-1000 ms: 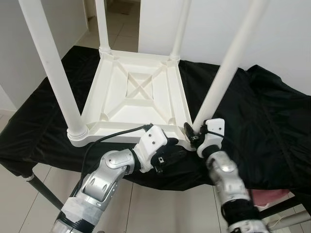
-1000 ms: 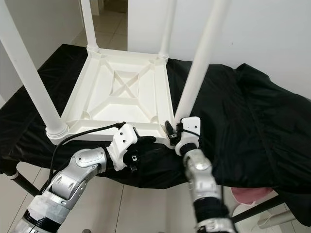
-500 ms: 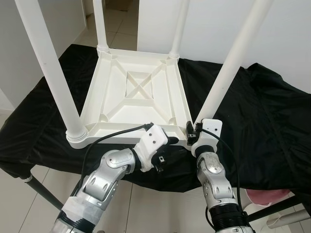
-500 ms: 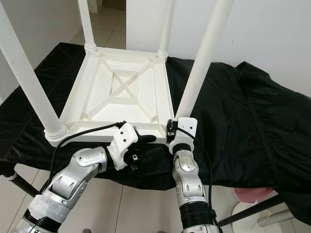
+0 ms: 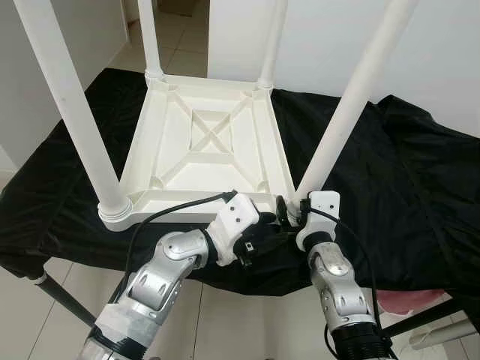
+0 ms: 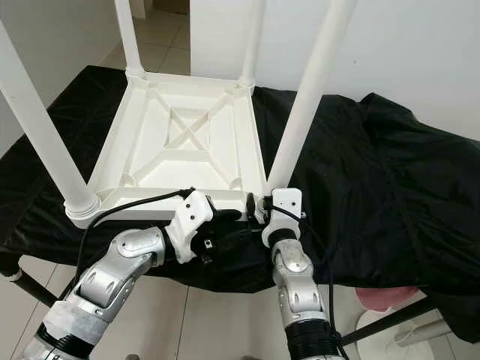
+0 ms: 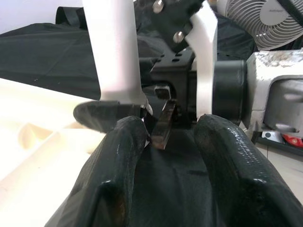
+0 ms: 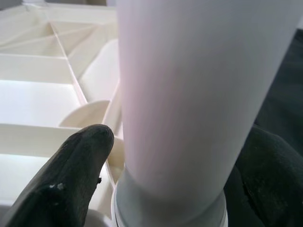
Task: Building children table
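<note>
A white plastic children's table [image 5: 202, 150] lies upside down on a black-draped work table, its four legs pointing up. My right gripper [image 5: 291, 212] is at the base of the near right leg [image 5: 341, 127]. In the right wrist view the leg [image 8: 189, 94] stands between both fingers [image 8: 71, 175], which are open around it just above the socket. My left gripper [image 5: 264, 229] hovers open above the black cloth at the table's front edge, just left of the right one. Its fingers [image 7: 118, 179] point at that leg's base [image 7: 113, 47], with only cloth between them.
The black cloth [image 5: 405, 172] covers the whole work table and hangs over its front edge. The near left leg [image 5: 71, 112] rises beside my left arm. White walls stand behind, with tiled floor below. A pink object [image 5: 405, 304] lies on the floor at lower right, and a fan [image 7: 265, 19] stands beyond.
My right forearm has swung left and more upright under the front edge, and its gripper has shifted slightly left at the leg's base. The left arm has stayed put.
</note>
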Motion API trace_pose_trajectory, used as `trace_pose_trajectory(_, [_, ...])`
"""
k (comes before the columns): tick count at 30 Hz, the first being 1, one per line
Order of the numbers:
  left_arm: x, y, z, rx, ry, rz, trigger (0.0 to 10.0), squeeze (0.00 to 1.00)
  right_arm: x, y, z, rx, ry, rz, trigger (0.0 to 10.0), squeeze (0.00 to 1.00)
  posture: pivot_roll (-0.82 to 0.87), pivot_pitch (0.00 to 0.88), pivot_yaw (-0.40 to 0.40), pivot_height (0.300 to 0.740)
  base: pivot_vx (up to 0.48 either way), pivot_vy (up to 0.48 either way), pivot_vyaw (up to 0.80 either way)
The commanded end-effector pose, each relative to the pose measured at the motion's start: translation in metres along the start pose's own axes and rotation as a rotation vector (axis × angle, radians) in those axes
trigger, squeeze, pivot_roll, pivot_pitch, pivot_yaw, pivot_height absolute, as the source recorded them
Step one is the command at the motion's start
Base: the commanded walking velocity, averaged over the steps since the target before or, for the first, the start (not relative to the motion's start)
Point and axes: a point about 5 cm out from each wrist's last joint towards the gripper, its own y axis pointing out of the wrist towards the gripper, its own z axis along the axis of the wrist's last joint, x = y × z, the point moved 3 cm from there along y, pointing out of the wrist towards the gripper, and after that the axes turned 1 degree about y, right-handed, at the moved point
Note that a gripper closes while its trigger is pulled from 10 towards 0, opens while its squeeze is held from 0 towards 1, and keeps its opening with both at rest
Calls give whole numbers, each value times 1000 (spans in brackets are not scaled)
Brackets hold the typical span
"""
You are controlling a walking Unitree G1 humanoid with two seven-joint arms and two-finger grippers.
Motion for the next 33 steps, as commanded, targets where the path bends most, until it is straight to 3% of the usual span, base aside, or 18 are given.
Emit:
trace_pose_trajectory(1, [1,2,0,-1,4,5,10000,0,7,-3,0,13,4,60,10000,0,-15,0,-93,740,0,0,0])
trace_pose_trajectory(6, [0,0,-2,-11,14,-5,10000,0,19,-4,2,21,4,129,10000,0,-16,0,-92,740,0,0,0])
trace_pose_trajectory(17, [-1,-10,-4,-15,38,-21,10000,0,8,-7,4,45,35,263,10000,0,-5,0,-96,740,0,0,0])
trace_pose_trajectory(25, [-9,-14,-2,-12,-9,61,10000,0,15,-5,6,45,13,340,10000,0,-13,0,-81,740,0,0,0])
trace_pose_trajectory(30, [-1,-13,3,-3,-61,-44,10000,0,22,0,4,5,-30,447,10000,0,-10,0,-74,740,0,0,0])
trace_pose_trajectory(33, [1,-9,2,-26,-76,-48,10000,0,20,6,1,-30,-51,532,10000,0,-9,0,-71,740,0,0,0])
